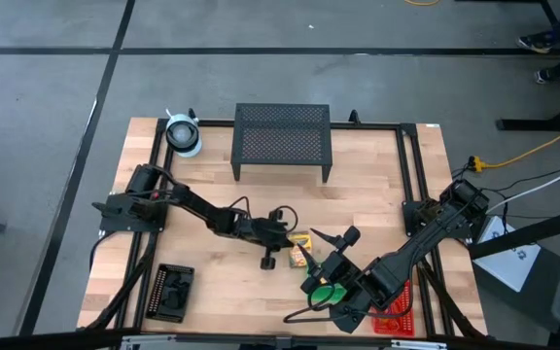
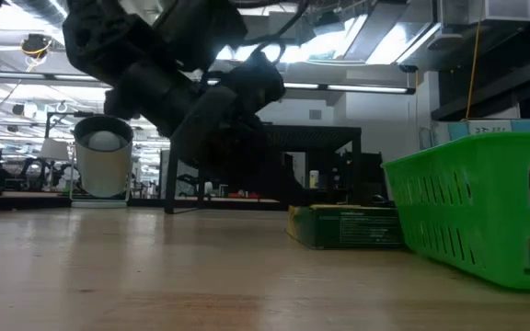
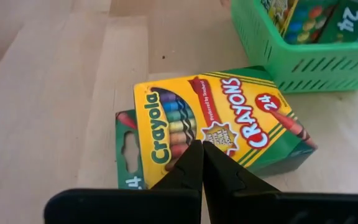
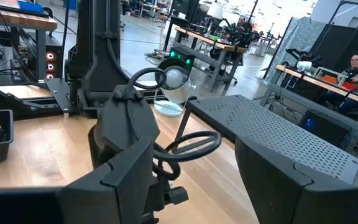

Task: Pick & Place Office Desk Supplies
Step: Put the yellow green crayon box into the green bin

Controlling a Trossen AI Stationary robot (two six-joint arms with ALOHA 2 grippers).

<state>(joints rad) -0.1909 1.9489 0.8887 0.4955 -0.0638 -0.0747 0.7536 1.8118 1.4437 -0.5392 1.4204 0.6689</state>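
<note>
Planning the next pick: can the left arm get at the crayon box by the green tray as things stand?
Probably yes. The left gripper hangs right over the crayon box with its fingers shut, and nothing lies between them. The green tray beside the box may crowd that side.

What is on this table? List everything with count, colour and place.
Crayon boxes: one, yellow-green, beside the green tray; more inside it.
Green tray: one, table's front middle.
Black tray: one, front left.
Red tray: one, front right.
Desk lamp: one, whitish, back left.
Mesh stand: one, black, back centre.
Table: one, wooden.
Left gripper: shut, over the crayon box.
Right gripper: open, raised near the green tray.
</note>
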